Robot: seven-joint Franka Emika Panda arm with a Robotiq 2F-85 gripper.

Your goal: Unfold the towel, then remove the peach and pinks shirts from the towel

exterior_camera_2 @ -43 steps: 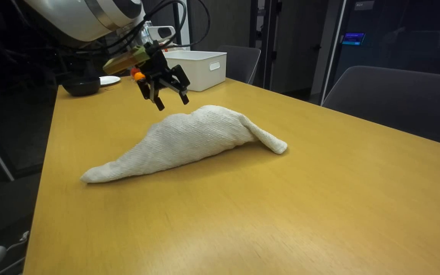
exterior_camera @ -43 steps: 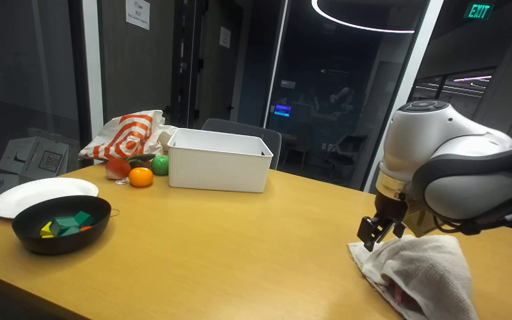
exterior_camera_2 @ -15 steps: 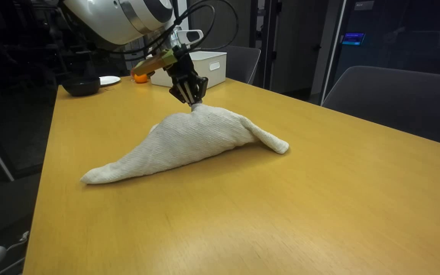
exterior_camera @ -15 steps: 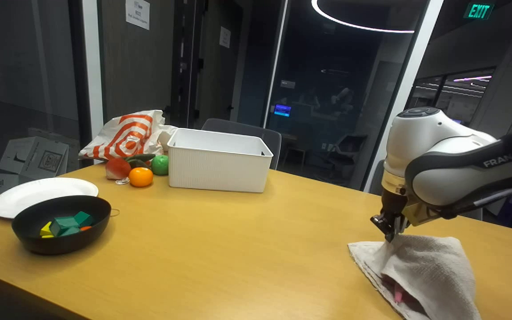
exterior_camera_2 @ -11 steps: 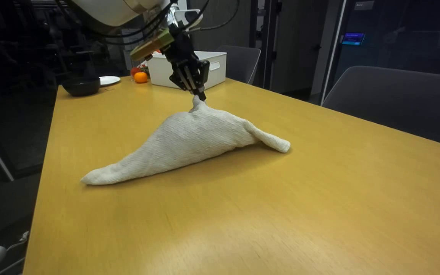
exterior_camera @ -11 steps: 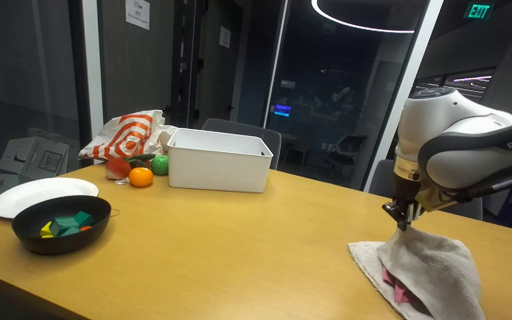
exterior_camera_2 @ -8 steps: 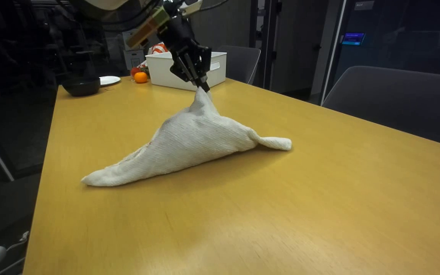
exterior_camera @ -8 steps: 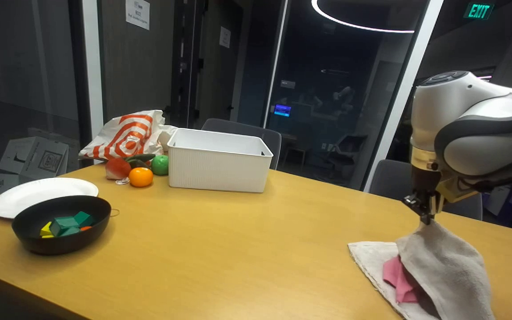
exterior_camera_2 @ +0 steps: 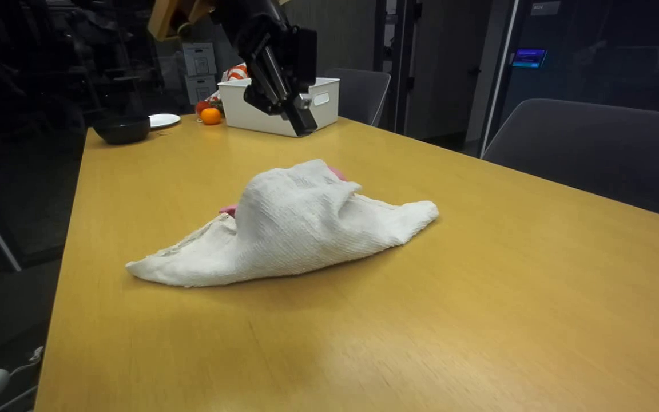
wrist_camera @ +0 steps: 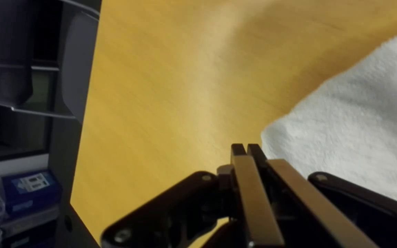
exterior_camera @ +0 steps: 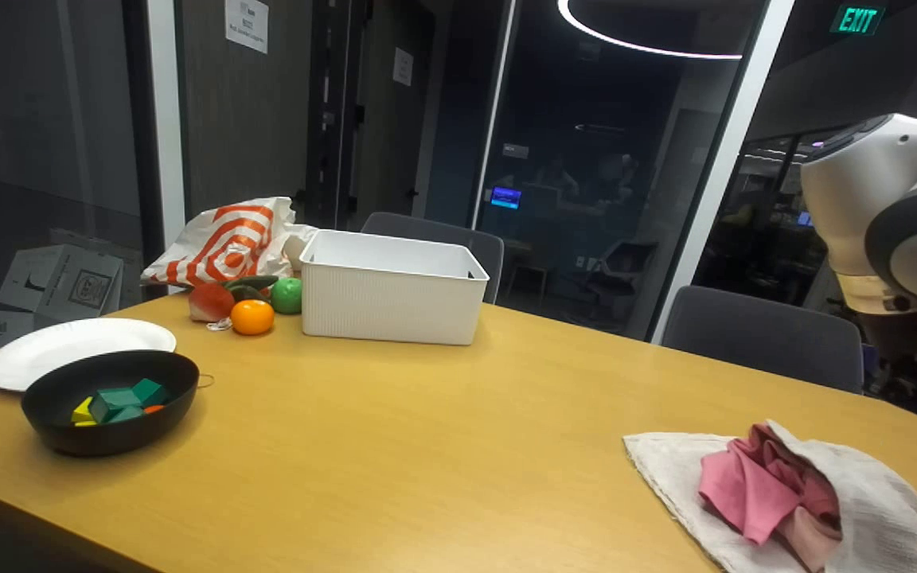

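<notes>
The whitish towel (exterior_camera: 884,501) lies on the table partly folded over, its near flap bunched up like a hood. Out of its mouth spills the pink shirt (exterior_camera: 749,487), with a peach shirt (exterior_camera: 809,535) showing below it. Seen from behind, the towel (exterior_camera_2: 298,223) hides most of the clothes, apart from bits of pink (exterior_camera_2: 337,173) at its edges. My gripper (exterior_camera_2: 305,123) hangs above the towel, apart from it. In the wrist view the gripper's fingertips (wrist_camera: 238,149) stand together with nothing between them; the towel (wrist_camera: 357,131) is beyond, on the right.
A white bin (exterior_camera: 391,298) stands at the table's far edge, with an orange (exterior_camera: 252,317) and other produce beside it. A black bowl (exterior_camera: 108,439) with several blocks and a white plate (exterior_camera: 37,350) are at the far end. Dark chairs (exterior_camera: 761,338) line one side.
My gripper shut on the towel's upper edge, raised it and pulled it back. The towel has since slipped out of the fingers, and much more pink and peach cloth is uncovered.
</notes>
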